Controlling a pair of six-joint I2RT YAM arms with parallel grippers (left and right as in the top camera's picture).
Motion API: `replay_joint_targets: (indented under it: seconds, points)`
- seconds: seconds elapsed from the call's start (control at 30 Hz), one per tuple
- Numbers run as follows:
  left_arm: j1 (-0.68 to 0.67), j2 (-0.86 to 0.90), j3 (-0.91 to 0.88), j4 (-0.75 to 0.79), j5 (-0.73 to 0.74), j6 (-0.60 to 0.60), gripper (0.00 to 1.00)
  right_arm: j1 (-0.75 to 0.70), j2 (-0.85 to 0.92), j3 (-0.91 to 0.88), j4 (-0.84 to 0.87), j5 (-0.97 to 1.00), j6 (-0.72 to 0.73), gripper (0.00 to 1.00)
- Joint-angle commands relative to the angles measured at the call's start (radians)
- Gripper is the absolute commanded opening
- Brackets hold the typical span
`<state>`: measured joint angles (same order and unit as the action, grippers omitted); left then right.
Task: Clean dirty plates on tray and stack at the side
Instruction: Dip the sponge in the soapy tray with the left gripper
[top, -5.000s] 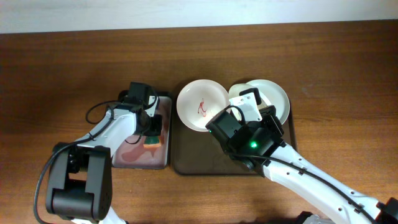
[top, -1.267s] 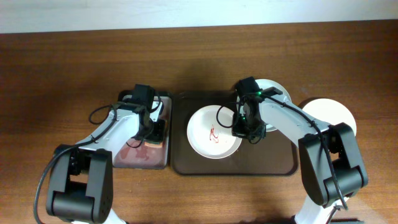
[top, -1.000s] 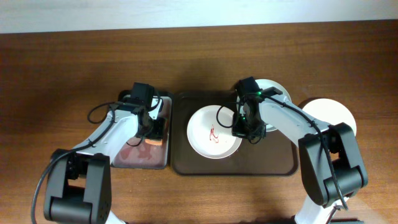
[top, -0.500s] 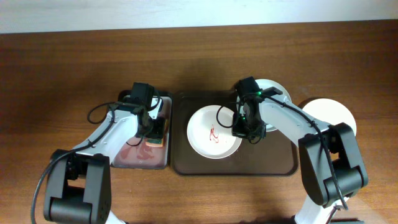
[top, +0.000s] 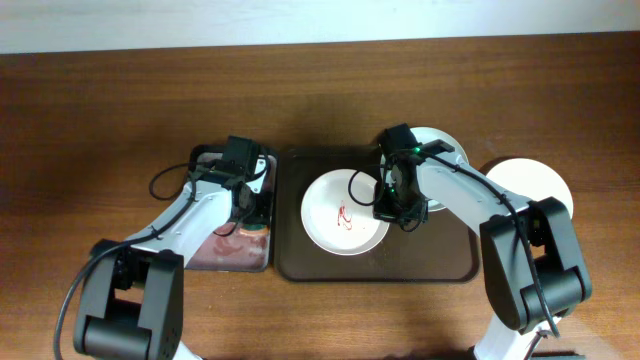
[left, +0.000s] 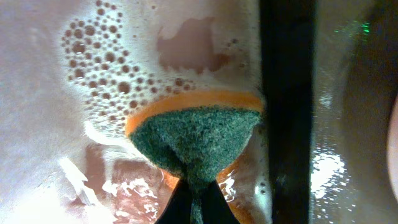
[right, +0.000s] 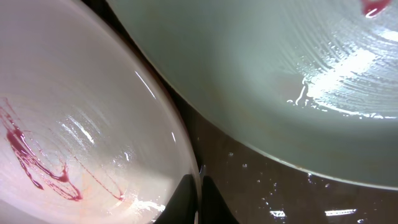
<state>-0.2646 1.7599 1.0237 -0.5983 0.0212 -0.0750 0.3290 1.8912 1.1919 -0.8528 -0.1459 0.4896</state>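
A dirty plate (top: 340, 215) with red sauce smears lies in the middle of the dark brown tray (top: 370, 270). My right gripper (top: 390, 207) is shut on its right rim, as the right wrist view shows the gripper (right: 199, 200) and the plate (right: 74, 124). A second plate (top: 440, 150) lies at the tray's back right, partly under the arm; it also shows in the right wrist view (right: 280, 62). A third plate (top: 535, 180) lies on the table to the right of the tray. My left gripper (left: 198, 208) is shut on a green and orange sponge (left: 196, 137).
The sponge (top: 252, 228) hangs over the right side of a small narrow tray (top: 215, 255) with pinkish soapy water (left: 74, 93), just left of the big tray. Its dark rim (left: 286, 93) lies next to the sponge.
My left gripper has moved right with the sponge, toward the small tray's right rim. The right arm has held still on the smeared plate for the last second.
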Motion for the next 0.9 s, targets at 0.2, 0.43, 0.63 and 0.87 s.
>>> replay_joint_targets:
  seconds: [0.2, 0.43, 0.63, 0.87]
  points:
    - [0.085, -0.263, -0.013, 0.006, 0.093, -0.092, 0.00, -0.002, -0.021, -0.015, -0.008, 0.049, -0.006, 0.04]
    - [0.226, -0.279, -0.013, 0.066, 0.517, 0.035, 0.00, -0.002, -0.021, -0.015, -0.011, 0.049, -0.014, 0.04]
    - [0.264, -0.279, -0.013, 0.064, 0.578, 0.092, 0.00, -0.002, -0.021, -0.015, -0.011, 0.049, -0.014, 0.04]
    - [0.264, -0.279, -0.013, 0.064, 0.579, 0.096, 0.00, -0.002, -0.021, -0.015, -0.011, 0.049, -0.013, 0.04]
